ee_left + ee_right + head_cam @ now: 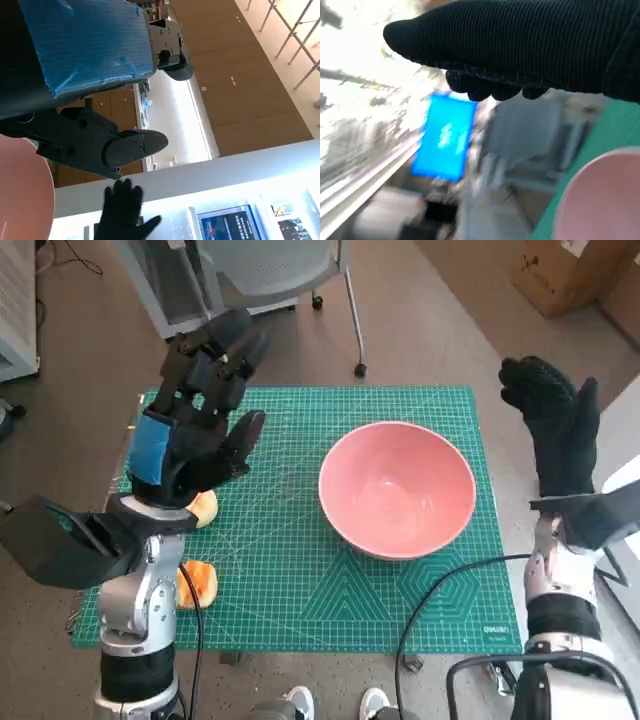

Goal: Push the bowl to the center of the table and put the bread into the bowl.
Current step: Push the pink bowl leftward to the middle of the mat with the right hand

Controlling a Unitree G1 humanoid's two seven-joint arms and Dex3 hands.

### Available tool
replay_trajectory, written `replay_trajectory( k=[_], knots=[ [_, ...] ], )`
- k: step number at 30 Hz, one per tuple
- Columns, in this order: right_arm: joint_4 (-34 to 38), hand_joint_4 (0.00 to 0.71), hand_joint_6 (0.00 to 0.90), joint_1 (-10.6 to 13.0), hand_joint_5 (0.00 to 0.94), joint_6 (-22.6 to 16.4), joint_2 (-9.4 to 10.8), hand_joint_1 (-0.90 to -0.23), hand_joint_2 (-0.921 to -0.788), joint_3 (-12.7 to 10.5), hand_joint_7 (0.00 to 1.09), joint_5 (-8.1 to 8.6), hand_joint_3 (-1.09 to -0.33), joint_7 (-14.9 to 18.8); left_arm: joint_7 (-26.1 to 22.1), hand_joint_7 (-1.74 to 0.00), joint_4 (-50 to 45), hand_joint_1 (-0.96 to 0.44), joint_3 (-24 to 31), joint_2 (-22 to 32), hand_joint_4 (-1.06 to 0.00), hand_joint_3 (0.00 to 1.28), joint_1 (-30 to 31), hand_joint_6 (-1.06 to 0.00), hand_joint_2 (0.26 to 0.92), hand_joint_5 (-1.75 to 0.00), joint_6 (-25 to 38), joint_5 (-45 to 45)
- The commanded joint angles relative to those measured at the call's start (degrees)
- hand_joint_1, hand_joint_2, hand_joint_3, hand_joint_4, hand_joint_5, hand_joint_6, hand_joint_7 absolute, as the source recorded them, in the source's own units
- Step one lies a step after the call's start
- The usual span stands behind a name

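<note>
A pink bowl (397,488) stands empty on the green cutting mat (300,570), a little right of its middle. Its rim also shows in the left wrist view (25,195) and the right wrist view (600,200). Two orange-yellow bread pieces lie at the mat's left edge: one (204,507) just under my left hand, one (197,583) nearer me beside my left forearm. My left hand (195,415) hovers raised over the mat's left part, fingers spread, holding nothing. My right hand (555,420) is lifted off the mat's right edge, fingers up and apart, empty.
A grey chair (270,270) on casters stands behind the table. A cardboard box (570,275) sits on the floor at the far right. A black cable (440,590) crosses the mat's near right corner. The right wrist view is blurred.
</note>
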Motion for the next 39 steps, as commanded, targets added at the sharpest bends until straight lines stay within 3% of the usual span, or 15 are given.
replay_trajectory(
  k=[1, 8, 13, 19, 28, 33, 39],
  knots=[
    [5.2, 0.207, 0.410, 1.0, 0.002, 2.9, -0.3, -0.458, -0.921, -0.2, 0.00, -1.69, -0.527, -3.0, 0.1, -0.75, -0.5, -0.35, 0.5, 0.6, 0.00, 0.55, 0.8, 0.00, 0.843, -0.43, -0.9, 0.3],
    [8.3, 0.196, 0.414, 1.4, 0.001, 6.7, 1.0, -0.482, -0.921, -1.2, 0.00, -2.42, -0.534, -6.5, 0.2, -0.74, -0.7, -0.36, 0.6, 1.0, 0.00, 0.56, 1.2, 0.00, 0.839, -0.44, -1.0, 0.5],
    [9.1, 0.213, 0.421, 1.7, 0.009, 9.6, 3.2, -0.499, -0.921, -1.1, 0.01, -2.98, -0.545, -10.0, 0.2, -0.73, -1.2, -0.36, 0.7, 1.6, 0.00, 0.56, 1.4, 0.00, 0.837, -0.45, -0.5, 0.3],
    [9.5, 0.243, 0.438, 1.4, 0.019, 12.2, 6.1, -0.504, -0.921, -1.2, 0.02, -2.73, -0.555, -10.6, 0.1, -0.73, -2.1, -0.36, 1.0, 2.4, 0.00, 0.56, 2.0, 0.00, 0.835, -0.45, -0.4, 0.5],
    [9.8, 0.249, 0.436, 0.1, 0.013, 15.5, 10.7, -0.495, -0.921, -1.0, 0.01, -2.59, -0.563, -8.4, 0.4, -0.73, -3.3, -0.36, 1.4, 3.3, 0.00, 0.55, 3.3, 0.00, 0.834, -0.46, -0.2, 1.0],
    [9.6, 0.240, 0.434, -1.2, 0.006, 17.1, 13.4, -0.486, -0.921, -1.7, 0.01, -1.64, -0.564, -6.7, 0.9, -0.74, -4.3, -0.37, 1.6, 3.6, 0.00, 0.51, 4.4, 0.00, 0.851, -0.48, 0.1, 0.9],
    [9.6, 0.228, 0.426, -3.1, 0.000, 18.4, 15.9, -0.486, -0.921, -1.7, 0.01, -1.76, -0.549, -6.3, 1.3, -0.74, -5.6, -0.39, 2.3, 3.7, 0.00, 0.43, 6.1, 0.00, 0.888, -0.49, 0.1, 0.5]
  ],
)
